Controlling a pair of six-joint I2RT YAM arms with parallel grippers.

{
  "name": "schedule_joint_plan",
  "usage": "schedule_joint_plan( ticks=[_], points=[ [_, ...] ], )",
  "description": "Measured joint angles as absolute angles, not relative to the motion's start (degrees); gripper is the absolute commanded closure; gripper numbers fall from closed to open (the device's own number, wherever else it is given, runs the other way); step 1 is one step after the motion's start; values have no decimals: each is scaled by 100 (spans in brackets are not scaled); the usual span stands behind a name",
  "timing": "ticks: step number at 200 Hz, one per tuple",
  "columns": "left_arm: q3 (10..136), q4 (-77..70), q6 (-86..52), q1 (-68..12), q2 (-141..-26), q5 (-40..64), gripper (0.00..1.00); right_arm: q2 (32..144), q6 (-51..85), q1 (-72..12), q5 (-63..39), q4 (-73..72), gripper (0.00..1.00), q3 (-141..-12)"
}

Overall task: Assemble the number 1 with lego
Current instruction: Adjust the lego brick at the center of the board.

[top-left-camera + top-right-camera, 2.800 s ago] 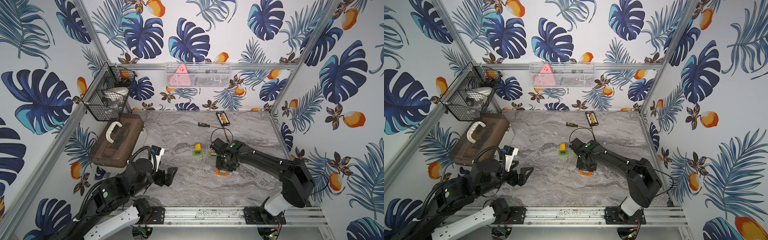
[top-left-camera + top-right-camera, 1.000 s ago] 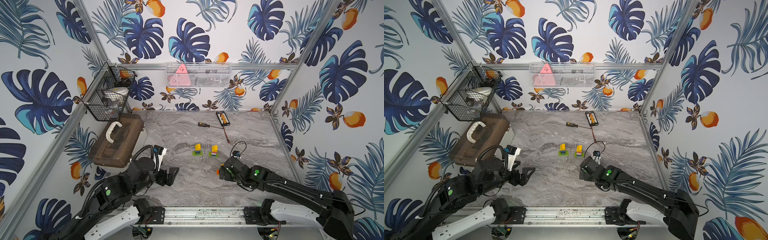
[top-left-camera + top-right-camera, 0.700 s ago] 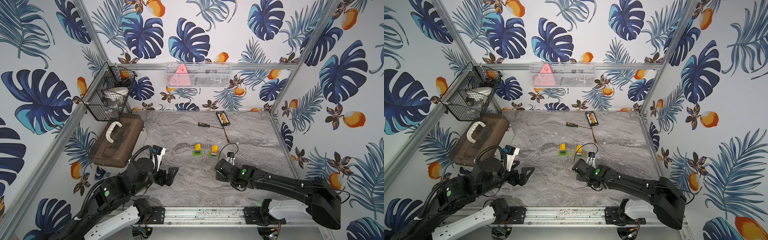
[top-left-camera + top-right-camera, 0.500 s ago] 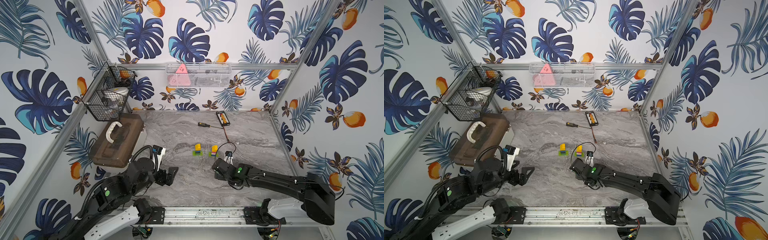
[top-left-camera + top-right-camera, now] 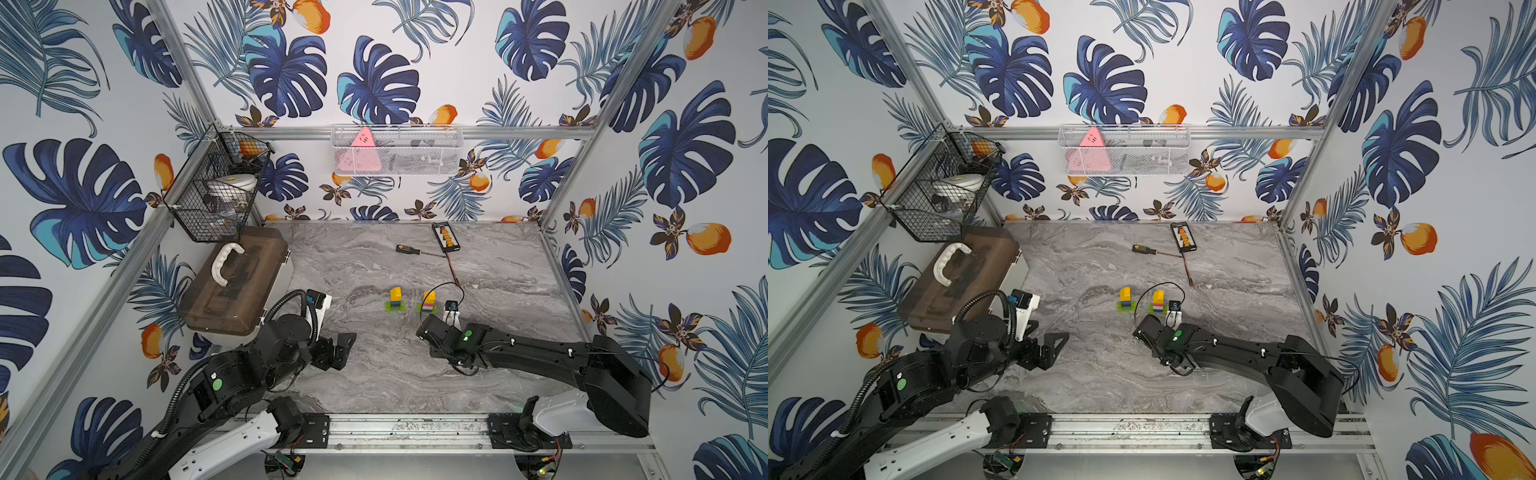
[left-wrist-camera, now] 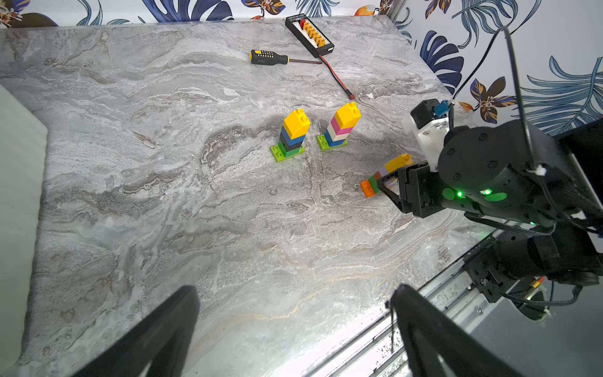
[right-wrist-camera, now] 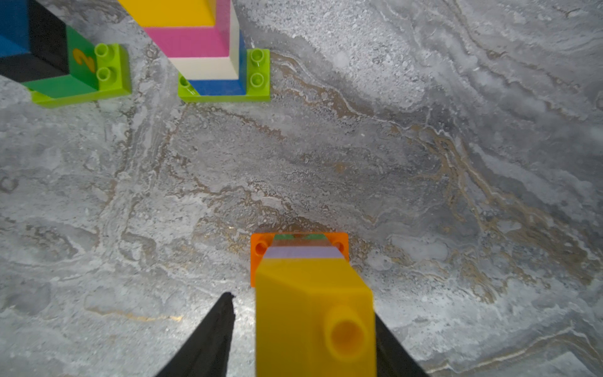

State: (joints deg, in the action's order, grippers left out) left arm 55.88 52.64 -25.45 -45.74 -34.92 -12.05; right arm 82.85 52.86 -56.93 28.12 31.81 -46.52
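Count: lego (image 5: 1125, 300) in three stacks, two grippers, one brown case (image 5: 232, 286), one black wire basket (image 5: 212, 199), one white mesh basket (image 5: 397, 156), one screwdriver (image 5: 405, 249), one connector board (image 5: 445, 237).

Left to right:
- Brown case sits at the left edge of the tabletop (image 5: 395, 374), under the wire basket.
- Left gripper (image 5: 338, 351) hovers near the case. Its jaws are spread wide and hold nothing, and it is well apart from all bricks.
- Left tower (image 6: 292, 137) stands upright at mid-table. Five bricks: long lime base, then green, black, blue, yellow on top. The green one bears an orange "2".
- Middle tower (image 6: 339, 129) stands upright just beside the left tower, not touching it. Five bricks: long lime base, then blue, white, pink, yellow on top.
- Third stack (image 6: 385, 171) is tilted, near the middle tower. Five bricks: orange base, green, brown, lilac, yellow. The orange end is low by the tabletop; I cannot tell whether it touches.
- Right gripper (image 6: 383, 184) straddles the third stack's yellow end. In the right wrist view one finger (image 7: 212, 326) shows a gap to the brick and the other lies against it, so the jaws are not clamped.
- Screwdriver and connector board lie at the back, close together.
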Motion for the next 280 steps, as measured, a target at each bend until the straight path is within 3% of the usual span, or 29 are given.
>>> schedule_joint_plan(
  ticks=[58, 188, 222, 280],
  points=[
    [5588, 5277, -2550, -4574, -3470, -1210, 1, 8394, 5153, -5465, 2773, 3050, 46, -4652],
    [5590, 5282, -2563, -4574, -3474, -1245, 1, 8639, 4987, -5312, 2574, 3092, 74, -4893],
    [5590, 5282, -2563, -4574, -3472, -1245, 1, 8591, 4716, -5050, 2121, 3590, 79, -5334],
    [5590, 5280, -2563, -4574, -3356, -1236, 1, 8285, 3959, -4176, 840, 5465, 75, -6055]
  ],
)
